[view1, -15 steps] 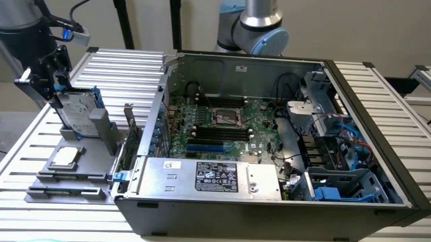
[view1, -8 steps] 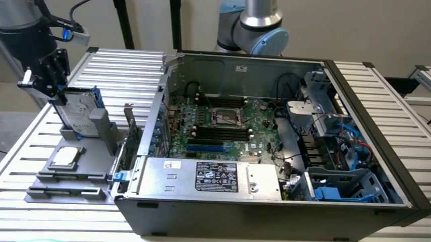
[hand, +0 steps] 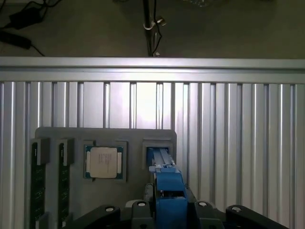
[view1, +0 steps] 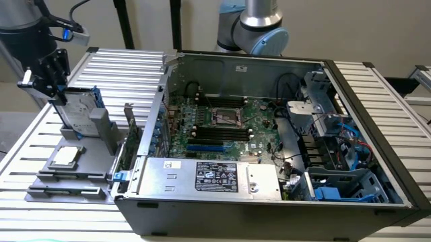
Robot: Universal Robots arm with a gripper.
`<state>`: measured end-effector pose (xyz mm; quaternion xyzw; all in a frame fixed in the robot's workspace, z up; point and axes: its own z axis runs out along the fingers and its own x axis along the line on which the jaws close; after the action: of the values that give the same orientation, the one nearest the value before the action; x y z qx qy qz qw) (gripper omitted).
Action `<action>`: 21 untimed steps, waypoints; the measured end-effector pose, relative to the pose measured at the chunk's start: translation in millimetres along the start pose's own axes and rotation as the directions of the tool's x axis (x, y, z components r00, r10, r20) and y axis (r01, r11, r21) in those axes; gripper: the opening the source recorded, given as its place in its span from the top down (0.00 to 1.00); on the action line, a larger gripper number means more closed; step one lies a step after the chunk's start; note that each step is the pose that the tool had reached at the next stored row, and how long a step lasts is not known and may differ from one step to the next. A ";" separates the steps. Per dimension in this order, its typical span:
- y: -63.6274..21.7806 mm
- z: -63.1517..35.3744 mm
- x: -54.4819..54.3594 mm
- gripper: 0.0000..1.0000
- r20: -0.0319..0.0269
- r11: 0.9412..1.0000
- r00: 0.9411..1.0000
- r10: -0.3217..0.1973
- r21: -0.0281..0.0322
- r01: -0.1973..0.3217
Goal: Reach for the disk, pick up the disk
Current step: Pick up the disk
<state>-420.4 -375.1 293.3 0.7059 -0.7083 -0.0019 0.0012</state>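
At the exterior view's left, the gripper (view1: 57, 93) hung at the top edge of the disk (view1: 79, 116), which stood on edge, slightly tilted, in a slot of the grey fixture (view1: 74, 176) on the slatted table (view1: 121, 60). From the wrist view, the disk's blue bracket (hand: 167, 186) ran up between the two sides of the gripper. They sat close against it, but whether the jaws were clamped on it could not be told. The reach looked complete and the pick-up looked to be in hand, with the disk not yet clear of its slot. A clean lift would seemingly call for a firm hold on the bracket and a pull in line with the slot.

Just beside the disk in the same fixture lay the square processor chip (view1: 66, 156), with two memory sticks (hand: 38, 183) beyond it. Neither appeared to block the way. To the right stood the open computer case (view1: 269, 222), its side wall near the fixture, with a grey power supply box (view1: 212, 176) inside at the front. A second arm (view1: 253, 22) rose behind the case, well apart from the disk.
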 end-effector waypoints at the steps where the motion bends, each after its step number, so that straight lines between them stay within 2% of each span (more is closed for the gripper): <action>1: 0.0 0.0 0.3 0.67 0.000 1.000 1.000 0.000 0.000 0.000; 21: 0.0 -1.0 2.2 0.67 0.000 1.000 1.000 0.014 0.000 -0.014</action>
<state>-420.4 -377.3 294.3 0.7008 -0.7133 -0.0019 0.0010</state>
